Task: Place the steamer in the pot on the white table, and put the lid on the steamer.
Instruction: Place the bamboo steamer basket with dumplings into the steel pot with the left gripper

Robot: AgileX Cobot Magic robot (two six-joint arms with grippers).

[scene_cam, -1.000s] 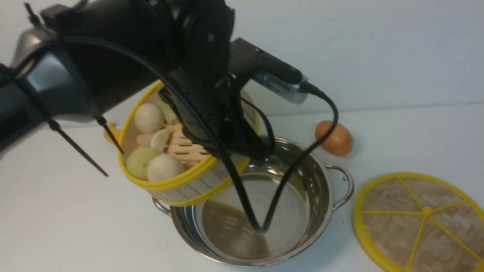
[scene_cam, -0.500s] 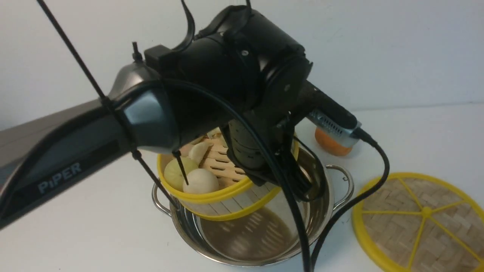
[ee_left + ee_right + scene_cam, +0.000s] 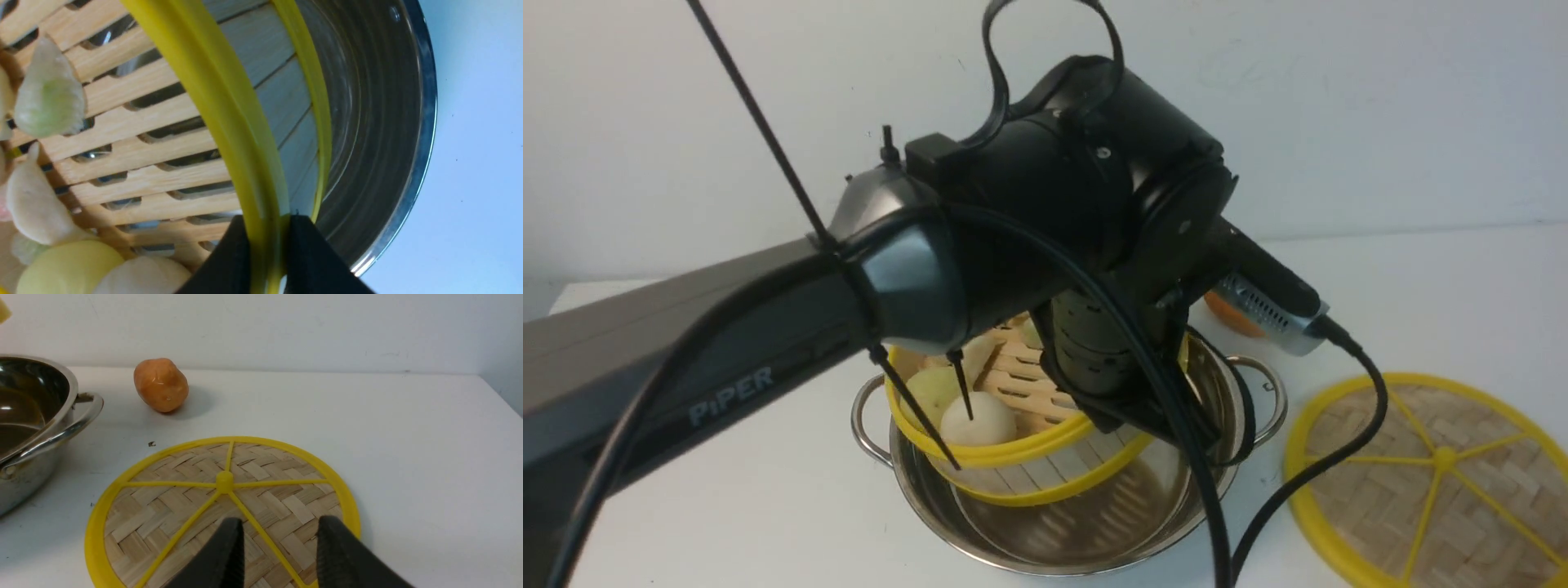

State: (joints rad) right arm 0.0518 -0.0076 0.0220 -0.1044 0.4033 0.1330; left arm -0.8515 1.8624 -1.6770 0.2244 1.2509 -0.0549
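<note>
My left gripper (image 3: 267, 222) is shut on the yellow rim of the steamer (image 3: 1054, 467). It holds the steamer tilted, with its lower edge dipping inside the pot (image 3: 1086, 523). Pale buns (image 3: 978, 420) lie on the steamer's slatted floor (image 3: 143, 163). The pot's steel wall (image 3: 376, 122) shows just beyond the basket. The lid (image 3: 1429, 482) lies flat on the white table (image 3: 752, 523) to the right of the pot. My right gripper (image 3: 280, 528) is open and empty, held well above the table, short of the lid's near edge. It is out of the front view.
An orange potato-like toy (image 3: 161, 384) lies on the table behind the lid, partly hidden by my left wrist in the front view (image 3: 1225, 314). The pot's right handle (image 3: 69, 424) points towards the lid. A white wall stands at the back.
My left arm has carried the steamer right and down, from above the pot's left rim to over the pot's middle, and its lower edge now sits inside. The lid has not moved.
</note>
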